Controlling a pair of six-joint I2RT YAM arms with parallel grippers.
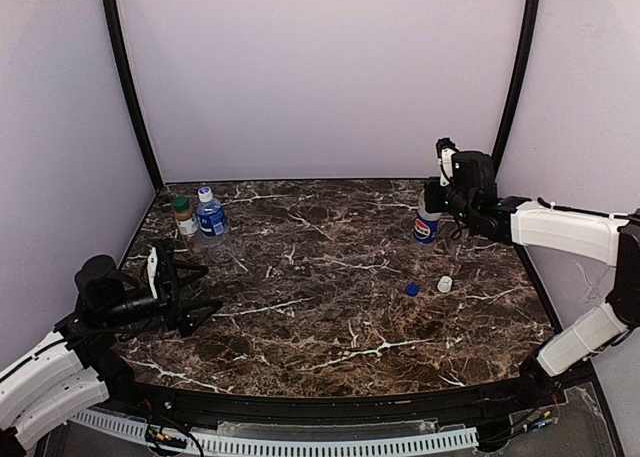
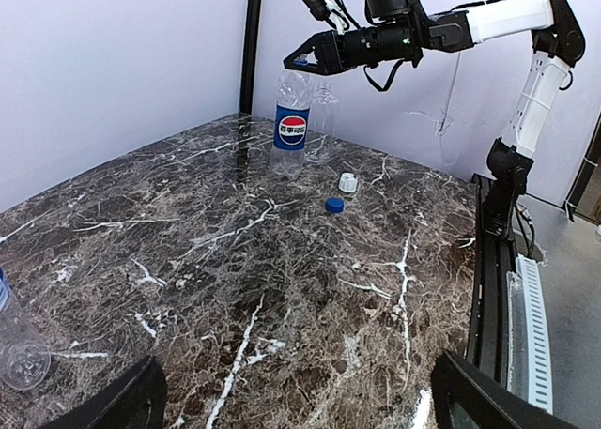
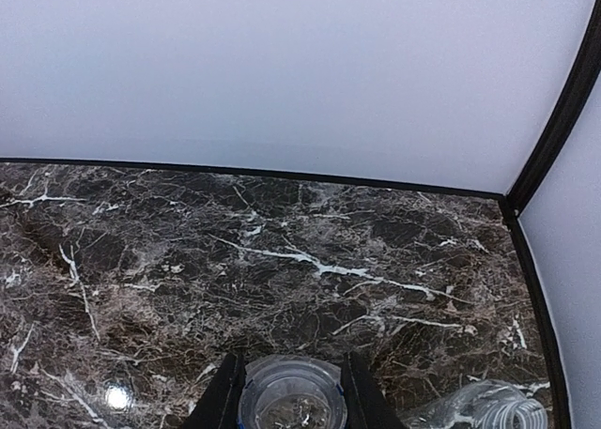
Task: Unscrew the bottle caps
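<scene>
four bottles (image 1: 210,225), one loose blue cap (image 1: 412,289) and one white cap (image 1: 445,284) sat on the marble table (image 1: 320,322) within pale walls (image 1: 320,77); left gripper (image 1: 200,292) gaped empty, right gripper (image 2: 299,61) pinched the back-right pepsi bottle (image 2: 291,129) at its neck.

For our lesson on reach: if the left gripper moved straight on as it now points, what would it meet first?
Likely the bare table, well short of the loose blue cap; depth is unclear.
</scene>
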